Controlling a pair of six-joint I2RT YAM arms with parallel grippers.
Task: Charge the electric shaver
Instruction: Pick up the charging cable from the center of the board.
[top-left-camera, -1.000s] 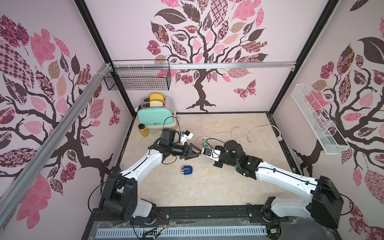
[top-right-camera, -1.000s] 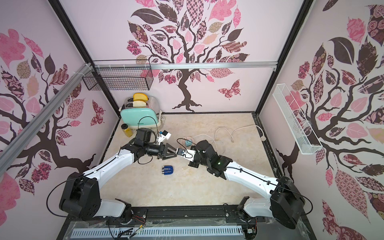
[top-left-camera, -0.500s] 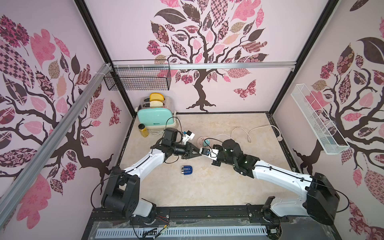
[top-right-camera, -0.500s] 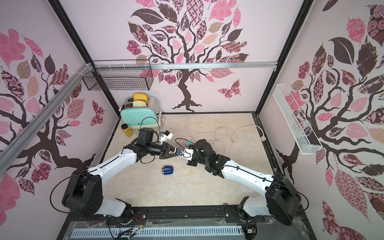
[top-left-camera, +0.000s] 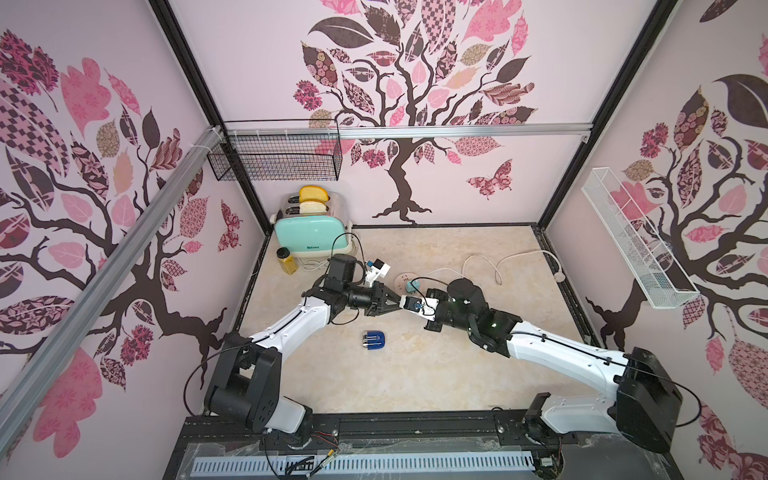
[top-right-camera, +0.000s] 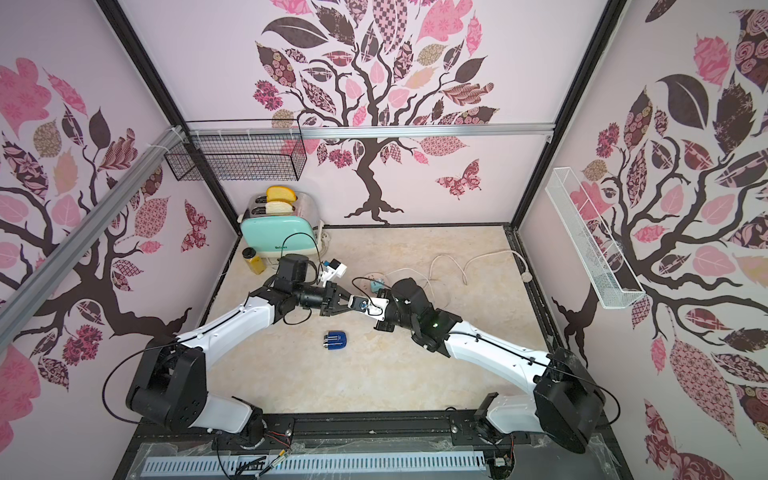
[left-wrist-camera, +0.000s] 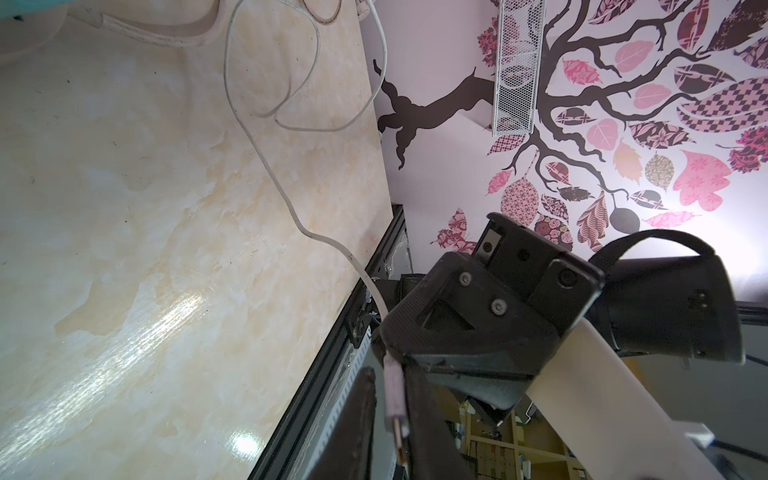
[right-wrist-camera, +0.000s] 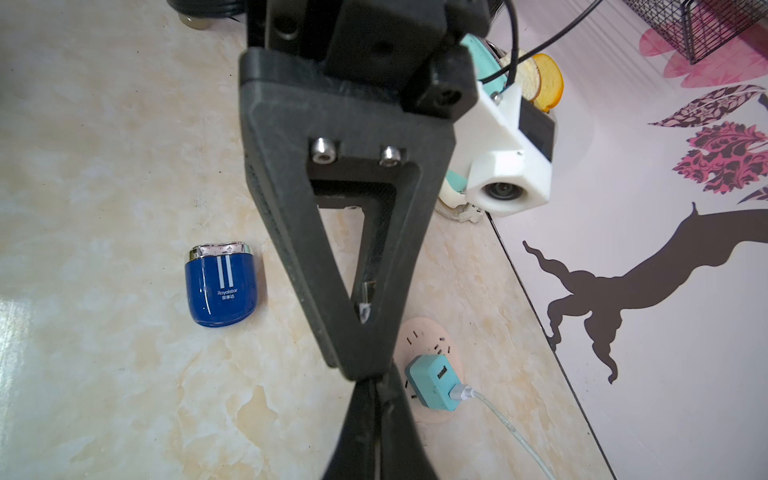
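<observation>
The electric shaver (top-left-camera: 374, 340) (top-right-camera: 336, 340) (right-wrist-camera: 224, 286), dark blue with a silver head, lies flat on the table, in front of both grippers and untouched. Above the table my left gripper (top-left-camera: 394, 300) (left-wrist-camera: 392, 419) and my right gripper (top-left-camera: 406, 305) (right-wrist-camera: 376, 415) meet tip to tip. The left gripper is closing on the plug (left-wrist-camera: 394, 395) at the free end of the white charging cable (left-wrist-camera: 266, 158). My right gripper is shut on the same cable just behind the plug. The cable's other end sits in a teal adapter (right-wrist-camera: 434, 380) on the round pink power strip (right-wrist-camera: 424, 336).
A mint toaster (top-left-camera: 313, 237) with bread and a yellow bottle (top-left-camera: 287, 261) stand at the back left. The white cable loops over the table at the back right (top-left-camera: 482, 266). A black wire basket (top-left-camera: 276, 160) and a white rack (top-left-camera: 636, 245) hang on the walls.
My left gripper, open a second ago, has moved up to the right gripper's tip and is closing on the cable's plug. The shaver has not moved.
</observation>
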